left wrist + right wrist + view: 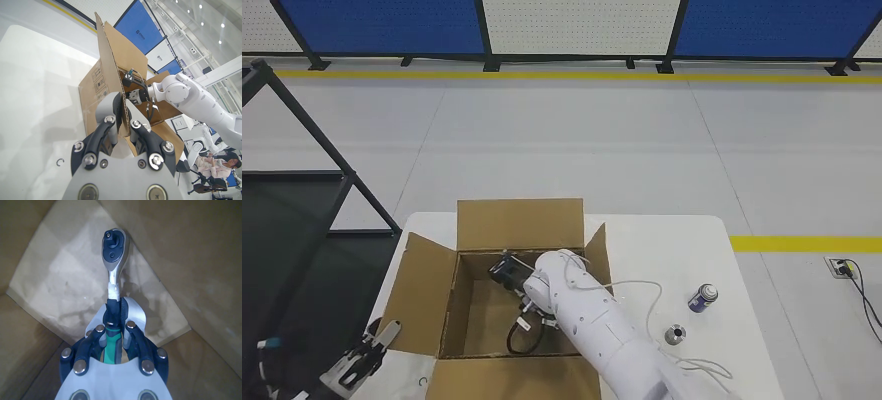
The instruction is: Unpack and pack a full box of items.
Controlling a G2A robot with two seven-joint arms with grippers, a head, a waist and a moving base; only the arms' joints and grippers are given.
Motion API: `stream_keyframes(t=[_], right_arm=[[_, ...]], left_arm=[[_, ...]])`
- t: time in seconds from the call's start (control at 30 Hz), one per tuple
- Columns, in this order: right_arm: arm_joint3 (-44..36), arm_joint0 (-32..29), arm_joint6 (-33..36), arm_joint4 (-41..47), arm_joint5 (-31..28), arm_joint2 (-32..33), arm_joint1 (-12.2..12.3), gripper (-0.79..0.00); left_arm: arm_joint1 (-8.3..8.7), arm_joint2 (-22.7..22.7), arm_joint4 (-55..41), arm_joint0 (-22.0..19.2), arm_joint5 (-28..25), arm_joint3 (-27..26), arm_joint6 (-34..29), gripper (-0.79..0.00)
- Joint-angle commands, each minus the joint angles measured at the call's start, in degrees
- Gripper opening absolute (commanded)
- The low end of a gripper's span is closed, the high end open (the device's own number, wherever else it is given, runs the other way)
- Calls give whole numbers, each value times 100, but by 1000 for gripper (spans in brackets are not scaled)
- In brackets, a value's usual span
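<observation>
In the top view, the open box (pixel 520 222) is seen on the white table (pixel 682 250), flaps spread outward. The right arm (pixel 572 310) is sunk into it from the near side, and the left gripper (pixel 387 332) is placed at the outer edge of the left flap (pixel 422 290). A small can (pixel 702 297) and a metal socket (pixel 674 335) stand on the table well apart from the box, so unpacking is judged to be partly done.

In the left wrist view, the flap's corrugated edge is pinched between the left jaws, and the box is thereby steadied.

In the right wrist view, the black-and-green handle of a ratchet wrench (pixel 115 253) is clamped by the right gripper (pixel 115 308), its head pointed at a floor corner of the box. Contact with the floor cannot be told, nor whether the wrench is being taken out or put in. If it is being taken out, a straight lift is called for. Walls stand close on two sides of the head (a sideways swing could catch them). Open room is offered above the box and on the table near the can.
</observation>
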Motion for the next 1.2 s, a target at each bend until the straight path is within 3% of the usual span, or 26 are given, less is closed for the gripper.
stream_keyframes(t=[0.0, 0.1, 0.13, 0.17, 0.2, 0.33, 0.97, 1.03, 1.17], right_arm=[[8, 9, 108, -19, -9, -4, 1, -785], [0, 3, 249, -50, 9, -14, -2, -785], [0, -5, 295, -70, 31, -22, -6, -760], [0, -19, 332, -91, 68, -31, -10, -662], [-10, -38, 353, -106, 109, -38, -17, -616], [-20, -104, 442, -182, 229, -72, -38, -557], [-65, -286, 523, -341, 513, -103, -59, -603], [-81, -311, 546, -352, 519, -105, -61, -785], [-89, -302, 471, -308, 507, -68, -55, -785]], left_arm=[[3, -17, -3, -2, 0, 18, 6, -785], [7, -20, -11, -2, 8, 25, -1, -785], [9, -19, -12, -3, 9, 24, -2, -785], [10, -15, -13, -4, 14, 17, -2, -785], [11, -9, -7, -7, 15, 2, -9, -785], [16, 4, -12, -7, 29, -42, -12, -785], [34, 21, -123, 38, 0, -67, -58, -785], [37, 17, -130, 42, 5, -61, -64, -785], [43, 2, -146, 45, -4, -33, -78, -785]])
